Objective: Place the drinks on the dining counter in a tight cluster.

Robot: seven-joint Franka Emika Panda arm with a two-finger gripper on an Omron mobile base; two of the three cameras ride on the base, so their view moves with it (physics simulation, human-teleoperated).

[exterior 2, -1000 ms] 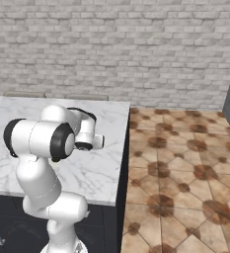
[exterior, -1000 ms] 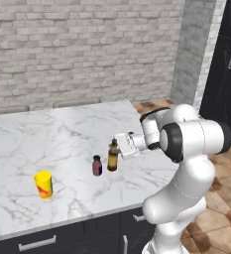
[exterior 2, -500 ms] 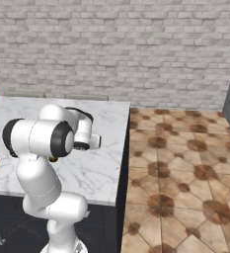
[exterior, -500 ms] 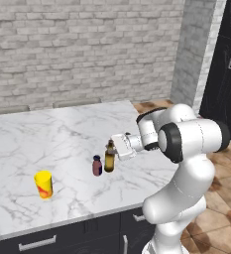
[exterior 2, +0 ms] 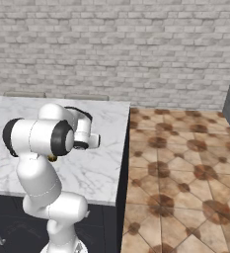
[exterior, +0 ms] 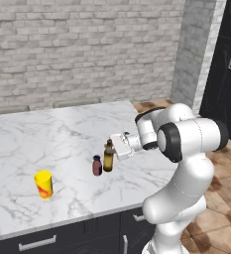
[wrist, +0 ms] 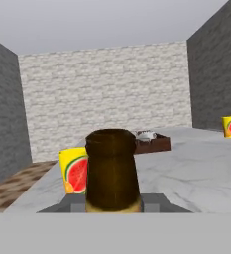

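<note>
Pincer (exterior: pixel 111 150) is clamped on the brown bottle (exterior: pixel 108 157), which stands upright on the marble worktop (exterior: pixel 47 144), near its front edge. The maroon jar (exterior: pixel 97 165) sits just beside the bottle at its 8 o'clock. A yellow watermelon cup (exterior: pixel 43 184) is well off at 8 o'clock too.

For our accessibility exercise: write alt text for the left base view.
A white robot arm's fingers grip a brown glass bottle standing beside a short maroon container on a marble counter; a yellow cup stands further left.
</note>
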